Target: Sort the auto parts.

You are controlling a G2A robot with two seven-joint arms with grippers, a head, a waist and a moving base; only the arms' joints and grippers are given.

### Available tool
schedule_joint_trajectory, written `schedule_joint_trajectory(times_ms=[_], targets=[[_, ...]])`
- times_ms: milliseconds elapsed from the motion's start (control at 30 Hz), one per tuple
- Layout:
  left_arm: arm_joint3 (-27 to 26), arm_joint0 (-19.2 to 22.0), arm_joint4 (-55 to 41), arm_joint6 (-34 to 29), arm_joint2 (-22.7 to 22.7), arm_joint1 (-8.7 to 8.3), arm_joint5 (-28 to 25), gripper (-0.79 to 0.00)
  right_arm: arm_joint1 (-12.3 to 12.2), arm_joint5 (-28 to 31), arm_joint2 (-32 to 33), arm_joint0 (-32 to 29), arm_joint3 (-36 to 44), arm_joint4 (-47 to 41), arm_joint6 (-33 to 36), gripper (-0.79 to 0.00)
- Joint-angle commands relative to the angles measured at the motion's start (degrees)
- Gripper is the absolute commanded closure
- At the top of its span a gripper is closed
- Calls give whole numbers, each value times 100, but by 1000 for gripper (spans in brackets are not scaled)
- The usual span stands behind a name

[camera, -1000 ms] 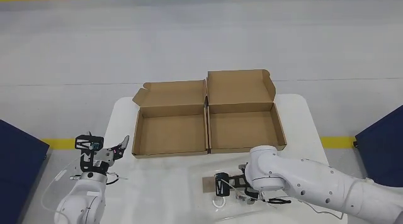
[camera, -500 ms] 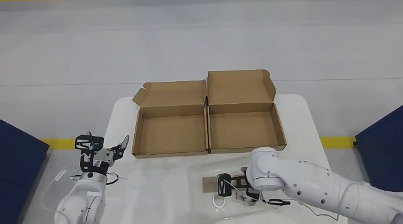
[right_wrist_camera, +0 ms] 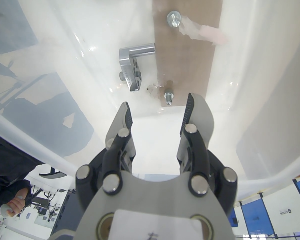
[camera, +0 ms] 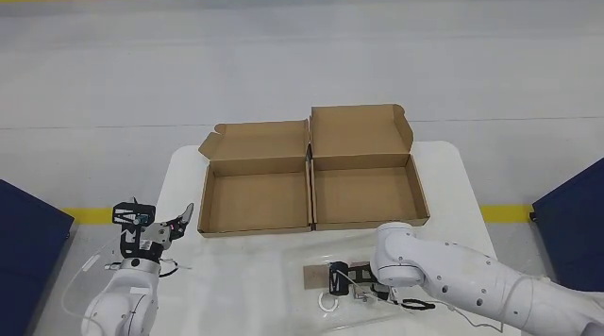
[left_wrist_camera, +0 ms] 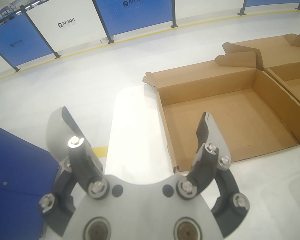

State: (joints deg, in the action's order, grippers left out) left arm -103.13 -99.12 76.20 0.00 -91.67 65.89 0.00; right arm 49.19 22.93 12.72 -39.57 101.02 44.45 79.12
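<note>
One small steel bolt (right_wrist_camera: 168, 96), at twelve o'clock of the closing right hand (right_wrist_camera: 157, 112), looks light, slippery; pinch its shank.

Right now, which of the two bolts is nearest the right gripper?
The bolt at the end of the brown strip, just ahead of the closing right gripper; the other bolt lies farther up the strip.
</note>
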Motion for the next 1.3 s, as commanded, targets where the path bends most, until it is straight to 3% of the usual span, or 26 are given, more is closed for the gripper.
schedule_joint_trajectory(times_ms=[0,1267], targets=[[0,0,0,0,0,0,0,-785,9,-4,16,-19,-19,21,13,-372],[0,0,0,0,0,0,0,-785,197,152,345,-337,-417,299,26,-111]])
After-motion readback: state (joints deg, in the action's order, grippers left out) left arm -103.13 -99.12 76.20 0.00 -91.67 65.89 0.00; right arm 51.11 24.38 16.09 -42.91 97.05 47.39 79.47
